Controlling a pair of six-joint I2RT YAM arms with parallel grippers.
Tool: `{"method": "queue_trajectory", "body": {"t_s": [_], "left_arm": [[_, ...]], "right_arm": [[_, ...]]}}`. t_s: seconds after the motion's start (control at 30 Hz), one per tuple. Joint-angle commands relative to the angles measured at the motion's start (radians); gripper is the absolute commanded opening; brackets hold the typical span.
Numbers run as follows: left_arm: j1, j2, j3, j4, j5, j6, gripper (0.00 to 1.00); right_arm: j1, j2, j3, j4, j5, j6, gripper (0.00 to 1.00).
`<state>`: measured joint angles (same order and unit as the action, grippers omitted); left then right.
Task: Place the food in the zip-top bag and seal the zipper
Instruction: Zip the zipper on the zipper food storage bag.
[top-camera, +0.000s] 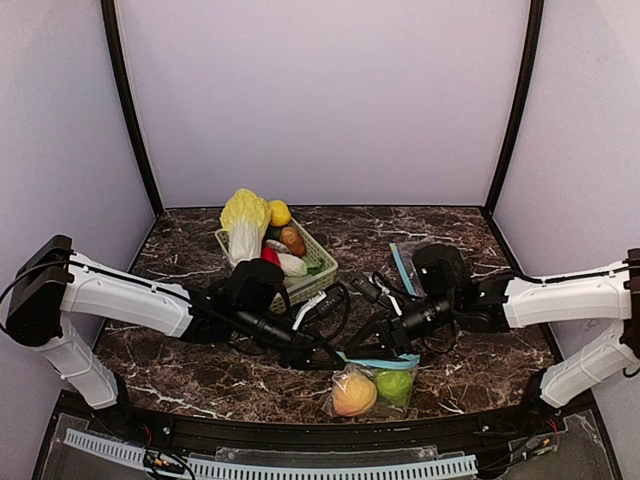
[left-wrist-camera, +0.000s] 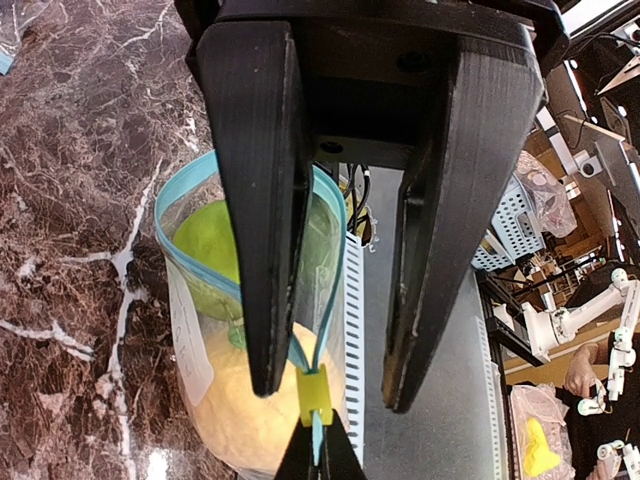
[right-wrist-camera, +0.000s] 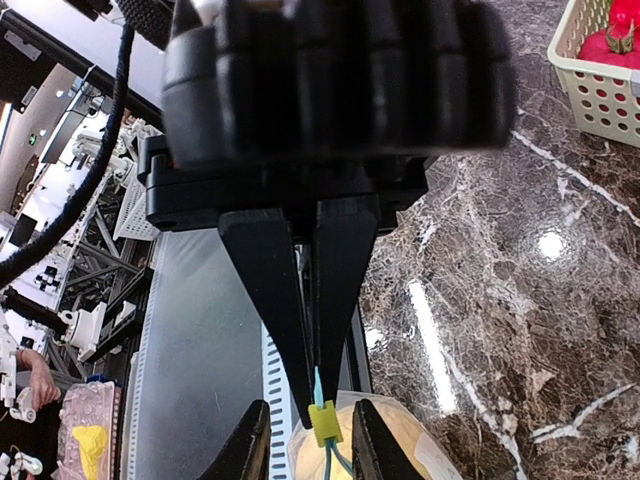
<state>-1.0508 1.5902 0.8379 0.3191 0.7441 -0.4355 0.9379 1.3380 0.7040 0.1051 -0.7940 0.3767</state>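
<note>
The left gripper (right-wrist-camera: 312, 380) is clenched, its two fingers pressed together on the very end of the blue zipper track (left-wrist-camera: 170, 215) of the zip-top bag (left-wrist-camera: 185, 300). The track end runs straight out from between those fingers into the small yellow slider (left-wrist-camera: 314, 395), which sits just beyond the tips.

The right gripper (left-wrist-camera: 333, 392) faces it from the other side with its jaws apart. The slider lies in the gap between the two fingers, closer to one than the other, and neither finger can be seen pressing on it. This gripper grasps nothing.

Past the slider the two sides of the track spread into an open loop, so the bag's mouth gapes. Inside, the green fruit (top-camera: 396, 385) lies next to the mouth and the orange-yellow peach (top-camera: 353, 394) beside it, the two touching. The bag rests on the dark marbled surface (top-camera: 450, 240), near its front edge, just in front of where the two grippers meet.

Farther back and to the left, well apart from the bag, a pale lattice basket (top-camera: 322, 262) holds the cabbage (top-camera: 245, 222) and several smaller pieces. The left arm passes just in front of the basket.
</note>
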Motion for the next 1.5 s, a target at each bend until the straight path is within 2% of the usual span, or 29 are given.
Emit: {"method": "queue_trajectory", "body": {"t_s": [0.0,0.2,0.33,0.5,0.73,1.27,1.47], "left_arm": [[-0.003,-0.027,0.027,-0.016,0.007,0.018,0.01],[-0.003,-0.029,0.026,-0.007,0.004,0.017,0.01],[-0.003,-0.029,0.025,-0.006,0.003,0.017,0.01],[-0.004,-0.035,0.02,-0.002,-0.005,0.016,0.01],[-0.003,-0.044,0.01,0.009,-0.015,0.015,0.01],[0.031,-0.103,-0.016,-0.052,-0.09,0.039,0.01],[0.048,-0.125,-0.012,-0.137,-0.133,0.059,0.01]], "right_arm": [[0.013,0.018,0.01,0.061,-0.047,0.009,0.26],[0.012,0.027,-0.001,0.061,-0.032,0.009,0.26],[0.013,0.026,-0.011,0.07,-0.024,0.017,0.14],[0.013,0.023,-0.027,0.072,-0.017,0.024,0.11],[0.013,0.003,-0.039,0.057,0.003,0.026,0.0],[0.011,-0.099,-0.057,-0.064,0.107,-0.004,0.0],[0.011,-0.114,-0.057,-0.093,0.146,-0.014,0.0]]}}
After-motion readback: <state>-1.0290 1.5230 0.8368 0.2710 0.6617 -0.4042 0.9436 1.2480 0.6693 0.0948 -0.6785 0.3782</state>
